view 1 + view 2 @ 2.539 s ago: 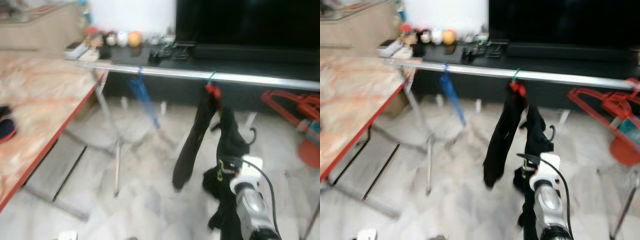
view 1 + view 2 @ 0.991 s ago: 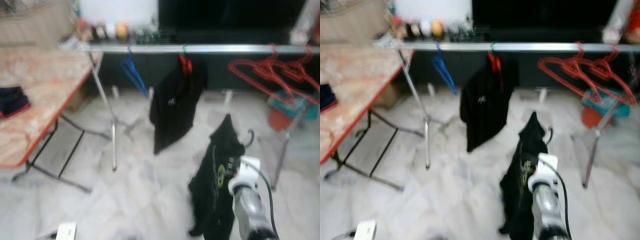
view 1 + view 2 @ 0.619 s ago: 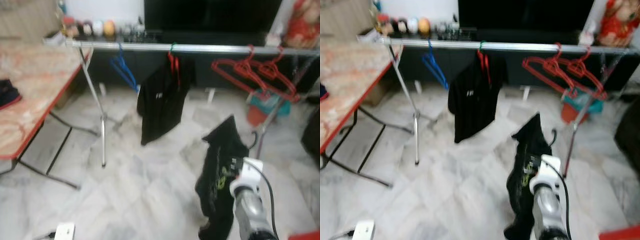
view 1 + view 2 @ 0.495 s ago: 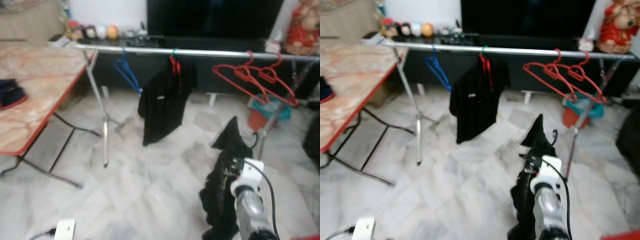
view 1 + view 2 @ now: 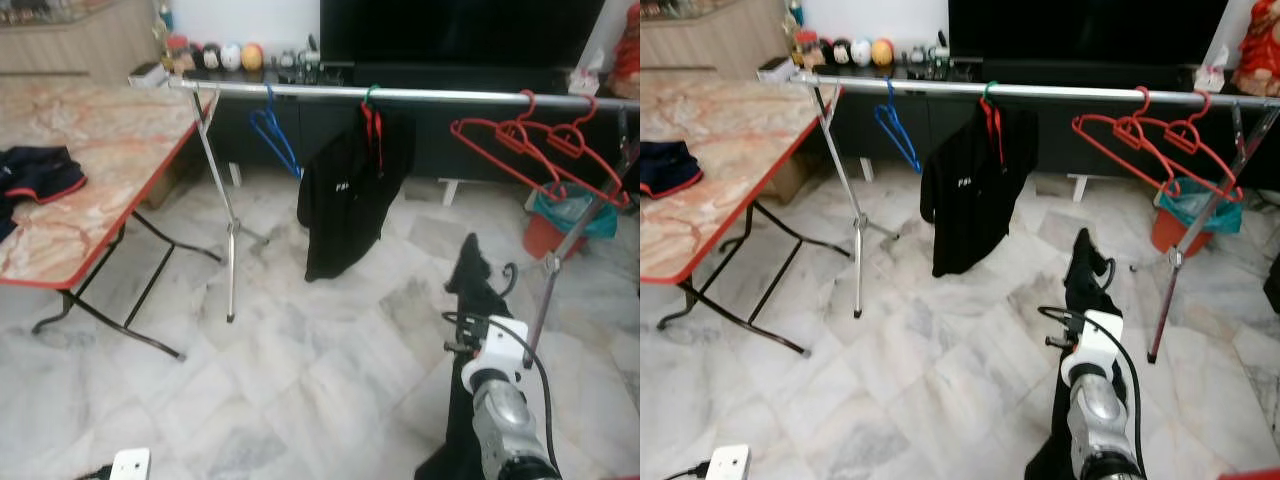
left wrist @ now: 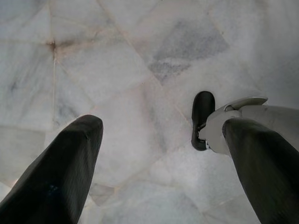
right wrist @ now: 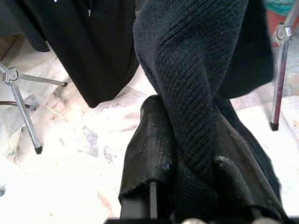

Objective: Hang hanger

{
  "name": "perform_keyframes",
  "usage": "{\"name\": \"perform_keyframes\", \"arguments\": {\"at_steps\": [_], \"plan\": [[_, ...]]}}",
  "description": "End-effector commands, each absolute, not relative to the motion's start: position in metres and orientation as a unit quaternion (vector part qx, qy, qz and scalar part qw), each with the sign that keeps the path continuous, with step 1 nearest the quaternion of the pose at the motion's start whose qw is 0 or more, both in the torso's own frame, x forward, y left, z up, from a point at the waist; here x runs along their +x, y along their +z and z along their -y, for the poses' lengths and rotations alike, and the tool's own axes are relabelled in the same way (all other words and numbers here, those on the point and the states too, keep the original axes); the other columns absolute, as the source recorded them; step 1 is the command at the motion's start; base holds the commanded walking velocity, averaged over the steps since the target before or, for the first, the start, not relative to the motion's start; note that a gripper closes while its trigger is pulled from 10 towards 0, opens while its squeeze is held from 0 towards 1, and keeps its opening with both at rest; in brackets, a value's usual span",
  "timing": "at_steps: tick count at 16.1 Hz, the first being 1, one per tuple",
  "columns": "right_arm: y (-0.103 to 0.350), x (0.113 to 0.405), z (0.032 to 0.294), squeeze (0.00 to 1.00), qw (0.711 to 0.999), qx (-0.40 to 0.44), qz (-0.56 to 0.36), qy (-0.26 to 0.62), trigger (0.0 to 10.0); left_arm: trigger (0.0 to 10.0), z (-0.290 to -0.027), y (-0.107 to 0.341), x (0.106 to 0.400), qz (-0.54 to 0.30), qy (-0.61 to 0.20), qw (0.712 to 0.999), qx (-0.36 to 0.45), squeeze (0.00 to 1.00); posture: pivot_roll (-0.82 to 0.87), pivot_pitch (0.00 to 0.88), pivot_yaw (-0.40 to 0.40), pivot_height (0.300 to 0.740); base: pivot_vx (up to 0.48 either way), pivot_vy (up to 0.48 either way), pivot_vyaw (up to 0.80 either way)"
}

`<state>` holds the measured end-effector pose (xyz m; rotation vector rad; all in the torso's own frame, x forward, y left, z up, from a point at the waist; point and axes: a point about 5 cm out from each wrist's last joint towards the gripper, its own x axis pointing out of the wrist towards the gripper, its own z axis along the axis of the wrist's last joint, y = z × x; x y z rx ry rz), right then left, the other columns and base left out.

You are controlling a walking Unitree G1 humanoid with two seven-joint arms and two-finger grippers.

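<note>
The right arm reaches forward and upward from low in the head view, its right gripper clamped on a black knitted garment that carries a dark hanger hook at its top. The garment drapes over and below the fingers. Beyond and above the gripper runs a silver clothes rail. On the rail, ahead and to the gripper's left, hangs a black shirt; red hangers hang above and to its right. The left gripper points down at the marble floor, fingers apart.
</note>
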<state>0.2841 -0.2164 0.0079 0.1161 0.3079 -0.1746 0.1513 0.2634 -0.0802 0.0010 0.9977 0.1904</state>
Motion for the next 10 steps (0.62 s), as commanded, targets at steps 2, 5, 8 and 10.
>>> {"name": "perform_keyframes", "arguments": {"at_steps": [2,5,8,10], "plan": [[0.014,0.292,0.214,0.0,0.985,0.057,-0.152,-0.065,10.0,10.0,-0.266,-0.077,0.156,-0.474,0.089,0.876,0.01,0.0,0.02,0.0,0.004,0.719,0.0,0.0,0.0],[0.013,0.294,0.212,0.0,0.984,0.049,-0.166,-0.04,10.0,10.0,-0.266,-0.075,0.16,-0.467,0.085,0.88,0.013,0.0,0.01,0.0,0.007,0.719,0.0,0.0,0.0],[0.011,0.294,0.213,0.0,0.982,0.008,-0.188,-0.002,10.0,10.0,-0.266,-0.073,0.166,-0.456,0.078,0.886,0.02,0.0,0.01,0.0,0.01,0.719,0.0,0.0,0.0],[0.009,0.293,0.214,0.0,0.975,-0.045,-0.215,0.039,10.0,10.0,-0.266,-0.069,0.172,-0.444,0.071,0.893,0.031,0.0,0.02,0.0,0.008,0.719,0.0,0.0,0.0]]}}
